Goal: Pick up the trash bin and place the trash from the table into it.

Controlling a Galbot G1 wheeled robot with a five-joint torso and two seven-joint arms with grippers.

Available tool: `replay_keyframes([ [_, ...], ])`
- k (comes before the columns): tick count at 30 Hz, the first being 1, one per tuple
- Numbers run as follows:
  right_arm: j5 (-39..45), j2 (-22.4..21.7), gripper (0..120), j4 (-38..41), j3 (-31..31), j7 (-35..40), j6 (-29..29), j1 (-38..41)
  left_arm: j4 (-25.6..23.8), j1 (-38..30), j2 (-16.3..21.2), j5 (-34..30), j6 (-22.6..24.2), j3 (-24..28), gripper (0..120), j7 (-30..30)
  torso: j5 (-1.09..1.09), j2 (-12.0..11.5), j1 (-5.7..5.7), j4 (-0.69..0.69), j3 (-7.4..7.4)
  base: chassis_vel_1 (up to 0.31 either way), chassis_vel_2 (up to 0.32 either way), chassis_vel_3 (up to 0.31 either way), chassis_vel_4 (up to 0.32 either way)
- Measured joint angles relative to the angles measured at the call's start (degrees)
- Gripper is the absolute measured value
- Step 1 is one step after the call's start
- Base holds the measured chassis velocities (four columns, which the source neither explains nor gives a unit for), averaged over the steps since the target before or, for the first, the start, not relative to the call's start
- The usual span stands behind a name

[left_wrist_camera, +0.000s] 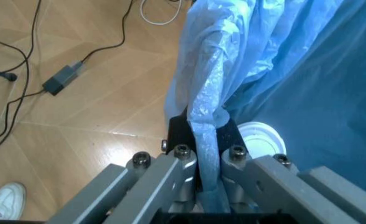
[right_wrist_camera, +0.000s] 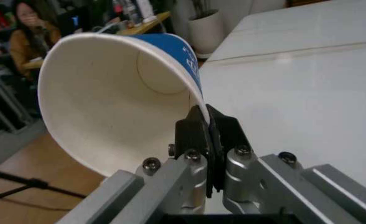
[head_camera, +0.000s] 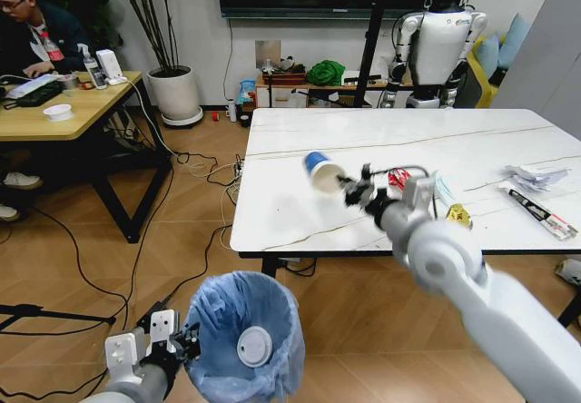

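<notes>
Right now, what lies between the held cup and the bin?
Head view: bare table top up to its edge, then wood floor, between paper cup and trash bin.

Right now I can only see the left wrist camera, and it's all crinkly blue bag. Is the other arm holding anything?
Observer: Yes. The right gripper is shut on the rim of the paper cup, holding it above the table.
Operator: Is the cup over the bin?
Observer: No. The head view shows it over the table's near left part; the trash bin is lower, beside the table edge, its rim held by the left gripper.
Operator: Is there more trash up there?
Observer: Yes. Crumpled white paper, a long black-white wrapper, plus red and yellow wrappers lie on the table's right side.
</notes>
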Motion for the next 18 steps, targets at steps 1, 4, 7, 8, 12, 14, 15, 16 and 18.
replay_keyframes([
  [1, -0.4, 0.1, 0, 2.3, -0.3, -0.8, 0.3, -2.7, 0.0, 0.0, -0.1, 0.2, 0.0, 0.0, 0, 0.0, 0.01, 0.0, 0.00, 0.02, 0.00, 0.000, 0.000, 0.000, 0.000],
  [4, -4.1, 0.1, 0, 6.5, -0.9, -3.1, 0.3, -9.0, 0.0, 0.1, -0.4, 0.4, 0.0, 0.3, 0, 0.0, 0.01, 0.0, 0.00, -0.02, 0.00, 0.000, 0.000, 0.000, 0.000],
  [7, -6.6, -0.2, 0, 8.8, -2.2, -5.2, -0.3, -11.7, 0.0, 1.0, -0.9, 1.0, 0.0, 0.2, 0, 0.0, 0.01, 0.0, 0.00, -0.01, 0.00, 0.000, 0.000, 0.000, 0.000],
  [8, -7.5, -0.5, 0, 10.0, -3.1, -6.2, -0.9, -12.6, 0.0, 1.0, -1.2, 1.2, 0.0, 0.2, 0, 0.0, 0.01, 0.0, 0.00, 0.02, 0.00, 0.000, 0.000, 0.000, 0.000],
  [12, -10.7, -1.3, 0, 10.9, -4.5, -7.8, -1.8, -15.2, 0.0, 0.8, -1.4, 1.6, 0.0, 0.4, 0, 0.0, 0.01, 0.0, 0.00, 0.02, 0.00, 0.000, 0.000, 0.000, 0.000],
  [14, -14.5, -2.1, 0, 10.9, -5.7, -8.7, -1.7, -17.7, 0.0, 0.7, -1.6, 1.7, 0.0, 0.5, 0, 0.0, 0.01, 0.0, 0.00, 0.00, 0.00, 0.000, 0.000, 0.000, 0.000],
  [15, -16.3, -2.3, 0, 10.9, -6.3, -9.2, -1.6, -18.4, 0.0, 0.6, -1.8, 1.8, 0.0, 0.7, 0, 0.0, 0.00, 0.0, 0.00, 0.00, 0.00, 0.000, 0.000, 0.000, 0.000],
  [16, -16.3, -2.3, 0, 10.9, -6.3, -9.2, -1.6, -18.4, 0.0, 0.6, -1.8, 1.8, 0.0, 0.7, 0, 0.0, 0.00, 0.0, 0.00, 0.00, 0.00, 0.000, 0.000, 0.000, 0.000],
  [18, -18.5, -2.5, 0, 10.4, -7.8, -9.8, -1.6, -18.8, 0.0, 0.3, -2.0, 2.1, 0.0, 1.1, 0, 0.0, 0.01, 0.0, 0.00, 0.00, 0.00, 0.000, 0.000, 0.000, 0.000],
])
